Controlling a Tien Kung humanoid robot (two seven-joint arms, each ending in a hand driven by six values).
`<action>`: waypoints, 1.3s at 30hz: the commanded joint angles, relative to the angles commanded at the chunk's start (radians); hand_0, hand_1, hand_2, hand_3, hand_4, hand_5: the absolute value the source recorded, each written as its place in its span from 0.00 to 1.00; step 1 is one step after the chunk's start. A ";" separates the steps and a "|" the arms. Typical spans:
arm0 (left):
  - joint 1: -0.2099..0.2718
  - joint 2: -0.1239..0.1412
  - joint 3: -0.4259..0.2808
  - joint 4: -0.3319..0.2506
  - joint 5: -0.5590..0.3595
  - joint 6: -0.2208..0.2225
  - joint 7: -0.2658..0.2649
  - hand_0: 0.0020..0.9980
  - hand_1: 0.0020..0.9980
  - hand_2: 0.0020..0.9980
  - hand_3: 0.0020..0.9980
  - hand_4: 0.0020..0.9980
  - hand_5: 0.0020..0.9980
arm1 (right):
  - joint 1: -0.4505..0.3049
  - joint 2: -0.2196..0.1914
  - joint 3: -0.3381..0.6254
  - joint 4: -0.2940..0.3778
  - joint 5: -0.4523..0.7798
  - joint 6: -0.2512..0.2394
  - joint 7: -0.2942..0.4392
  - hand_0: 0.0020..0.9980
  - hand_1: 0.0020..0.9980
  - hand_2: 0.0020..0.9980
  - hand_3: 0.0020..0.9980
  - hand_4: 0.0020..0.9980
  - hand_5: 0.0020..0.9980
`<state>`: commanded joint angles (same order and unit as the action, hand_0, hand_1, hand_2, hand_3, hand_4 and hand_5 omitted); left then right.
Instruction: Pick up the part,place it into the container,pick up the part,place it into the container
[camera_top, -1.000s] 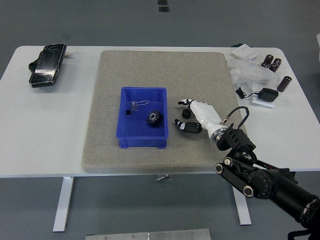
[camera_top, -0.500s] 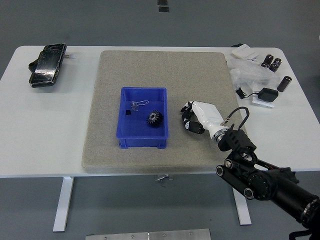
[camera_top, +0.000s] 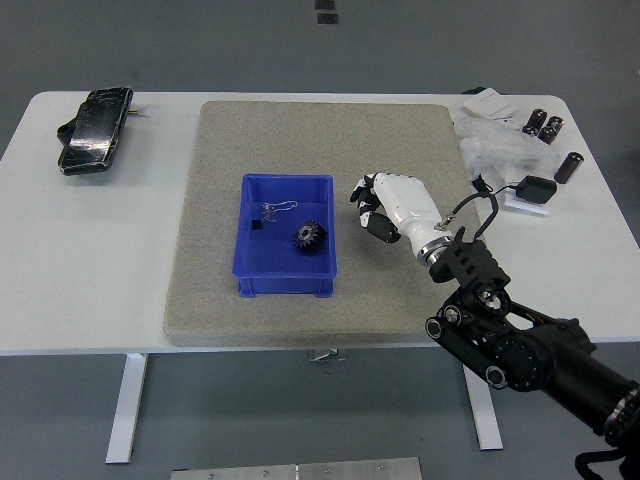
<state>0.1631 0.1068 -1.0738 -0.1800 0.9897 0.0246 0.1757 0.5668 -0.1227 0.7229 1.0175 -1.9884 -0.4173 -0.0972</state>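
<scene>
Grey floor surrounds a white worktop (camera_top: 90, 260) with a large beige felt mat (camera_top: 290, 140) laid across its middle. Nearest the camera, the robot's black right arm (camera_top: 520, 350) reaches in from the lower right corner and ends in a white right hand (camera_top: 385, 208) raised over the mat's right half. Its dark-tipped fingers (camera_top: 368, 212) are curled inward around a small dark object, apparently a gear-like part, though the fingers hide most of it and it cannot be made out clearly. The hand sits just beside the right wall of a blue bin (camera_top: 252, 275), not over it.

The bin rests on the mat a little left of centre. Inside it lies one black gear (camera_top: 309, 236) toward the right side, and near the far wall a small clear piece with a thin wire (camera_top: 276, 210).

Farther back, at the worktop's left end, a black device (camera_top: 95, 130) lies flat. At the far right end sit crumpled clear plastic bags (camera_top: 490, 150), a small black pad (camera_top: 532, 190), several dark cylinders (camera_top: 569, 166) and a white card (camera_top: 487, 103).
</scene>
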 joint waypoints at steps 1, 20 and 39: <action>0.000 0.000 0.000 0.000 0.000 0.000 0.000 0.64 0.57 0.57 0.61 0.69 0.25 | 0.004 0.002 0.000 0.010 -0.003 -0.001 -0.001 0.64 0.45 0.44 0.43 0.00 0.00; 0.000 -0.002 0.003 0.000 -0.002 0.000 0.004 0.64 0.57 0.56 0.61 0.69 0.25 | 0.035 0.092 -0.148 0.044 -0.026 0.106 -0.007 0.91 0.86 0.86 0.79 0.52 0.28; 0.001 -0.005 0.004 0.000 0.000 -0.001 0.004 0.64 0.57 0.57 0.61 0.69 0.25 | -0.020 0.073 -0.025 0.122 0.289 0.045 0.139 0.97 0.90 0.88 0.86 0.70 0.42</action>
<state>0.1642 0.1013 -1.0701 -0.1800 0.9898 0.0236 0.1798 0.5469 -0.0500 0.6974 1.1392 -1.6999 -0.3726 0.0413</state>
